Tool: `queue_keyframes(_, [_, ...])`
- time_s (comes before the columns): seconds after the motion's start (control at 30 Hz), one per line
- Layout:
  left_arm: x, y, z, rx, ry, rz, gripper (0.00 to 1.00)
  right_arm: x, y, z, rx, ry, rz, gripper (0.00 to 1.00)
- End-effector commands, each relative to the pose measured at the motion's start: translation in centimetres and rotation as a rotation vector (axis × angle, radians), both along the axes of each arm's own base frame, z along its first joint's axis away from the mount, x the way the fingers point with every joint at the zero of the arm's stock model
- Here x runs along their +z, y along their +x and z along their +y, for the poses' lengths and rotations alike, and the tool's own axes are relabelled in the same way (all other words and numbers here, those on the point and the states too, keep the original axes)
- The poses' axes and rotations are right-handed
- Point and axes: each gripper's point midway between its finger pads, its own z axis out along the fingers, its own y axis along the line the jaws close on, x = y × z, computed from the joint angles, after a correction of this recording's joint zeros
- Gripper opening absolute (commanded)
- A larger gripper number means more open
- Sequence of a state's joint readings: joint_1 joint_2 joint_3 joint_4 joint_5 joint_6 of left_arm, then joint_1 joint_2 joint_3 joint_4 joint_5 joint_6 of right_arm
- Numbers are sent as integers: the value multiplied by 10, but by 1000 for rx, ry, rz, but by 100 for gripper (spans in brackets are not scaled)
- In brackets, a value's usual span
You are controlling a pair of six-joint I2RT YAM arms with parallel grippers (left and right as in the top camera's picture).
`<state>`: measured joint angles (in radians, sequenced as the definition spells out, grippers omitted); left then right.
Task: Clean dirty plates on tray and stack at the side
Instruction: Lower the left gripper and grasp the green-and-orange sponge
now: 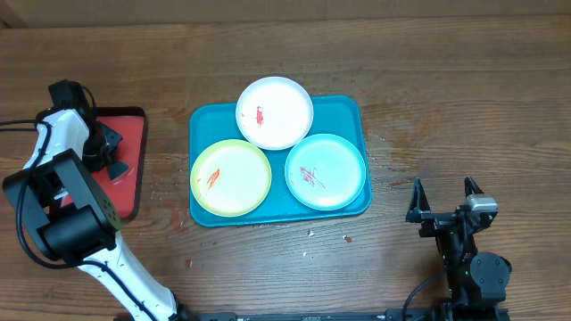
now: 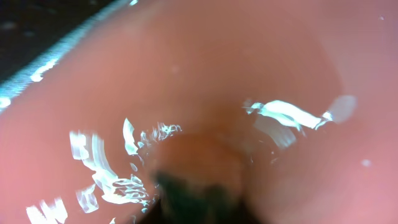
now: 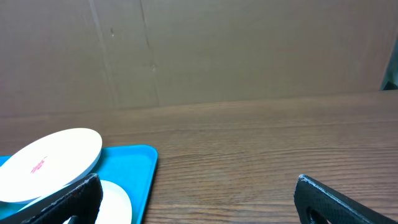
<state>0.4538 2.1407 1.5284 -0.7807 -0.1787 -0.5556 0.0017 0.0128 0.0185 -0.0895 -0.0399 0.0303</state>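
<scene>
Three plates crowd the teal tray (image 1: pixel 210 120) at the centre of the overhead frame. The white plate (image 1: pixel 275 111) is at the top and hangs past the tray's upper rim. The yellow-green plate (image 1: pixel 230 177) is at lower left and the mint plate (image 1: pixel 326 171) at lower right. Each carries red smears. Their rims meet, and the white one appears to lie over the other two, though you cannot be sure from above.

Your left gripper (image 1: pixel 111 160) is at the left of the overhead frame, over the red tray (image 1: pixel 132 134), its jaws drawn together. The arm's own dark body covers the tips, so you cannot tell whether anything is pinched between them. The left wrist view does not help. It is a blurred red surface streaked with white glare, with a dark shape (image 2: pixel 189 199) cut off at the bottom edge.

Your right gripper (image 1: pixel 443 198) is at lower right, high above bare table (image 1: pixel 446 107) well apart from the tray, its fingers spread wide and holding nothing. In the right wrist view only the fingertips (image 3: pixel 339 202) show at the bottom corners. The white plate sits tilted at lower left, and a pale sliver beneath it is too cropped to identify.
</scene>
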Motion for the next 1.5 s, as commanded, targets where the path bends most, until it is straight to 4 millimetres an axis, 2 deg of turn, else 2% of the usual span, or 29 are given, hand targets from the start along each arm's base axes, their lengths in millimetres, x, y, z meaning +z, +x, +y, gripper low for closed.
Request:
queue_keyframes(0.0, [-11, -17, 8, -12, 34, 72, 4, -2, 0, -1, -6, 6, -4, 100])
queue_keyframes(0.07, [-11, -17, 7, -24, 32, 78, 4, -2, 0, -1, -6, 6, -4, 100])
queue_keyframes(0.1, [-11, -19, 6, -24, 27, 85, 21, -2, 0, -1, -6, 6, -4, 100])
queue_keyframes(0.13, [-12, -22, 3, -25, 11, 97, 75, -2, 0, -1, -6, 6, -4, 100])
queue_keyframes(0.17, [-12, -24, 1, -26, 1, 102, 98, -2, 0, -1, -6, 6, -4, 100])
queue_keyframes(0.4, [-17, -39, -46, -44, -245, 135, 100, -2, 0, -1, -6, 6, -4, 100])
queue_keyframes(0.5, [-17, -41, -58, -45, -311, 134, 100, -2, 0, -1, -6, 6, -4, 100])
queue_keyframes(0.53, [-16, -42, -59, -45, -319, 135, 96, -2, 0, -1, -6, 6, -4, 100])
queue_keyframes(0.63, [-16, -42, -59, -44, -319, 135, 66, -2, 0, -1, -6, 6, -4, 100])
queue_keyframes(0.77, [-17, -39, -56, -45, -304, 125, 16, -2, 0, -1, -6, 6, -4, 100])
queue_keyframes(0.8, [-17, -38, -56, -45, -301, 120, 8, -2, 0, -1, -6, 6, -4, 100])
queue_keyframes(0.83, [-17, -37, -55, -46, -299, 115, 4, -2, 0, -1, -6, 6, -4, 100])
queue_keyframes(0.9, [-17, -34, -53, -48, -291, 103, 4, -2, 0, -1, -6, 6, -4, 100])
queue_keyframes(0.93, [-17, -31, -52, -49, -287, 94, 7, -2, 0, -1, -6, 7, -4, 100])
queue_keyframes(0.97, [-17, -29, -50, -50, -276, 85, 22, -2, 0, -1, -6, 6, -4, 100])
queue_keyframes(1.0, [-17, -27, -47, -50, -262, 81, 54, -2, 0, -1, -6, 6, -4, 100])
queue_keyframes(1.03, [-17, -25, -43, -50, -242, 73, 94, -2, 0, -1, -6, 6, -4, 100])
queue_keyframes(1.07, [-17, -22, -38, -50, -216, 63, 100, -2, 0, -1, -6, 6, -4, 100])
queue_keyframes(1.27, [-14, -17, -5, -34, -38, 66, 100, -2, 0, -1, -6, 6, -4, 100])
queue_keyframes(1.47, [-11, -5, 6, -49, 18, 25, 100, -2, 0, -1, -6, 6, -4, 100])
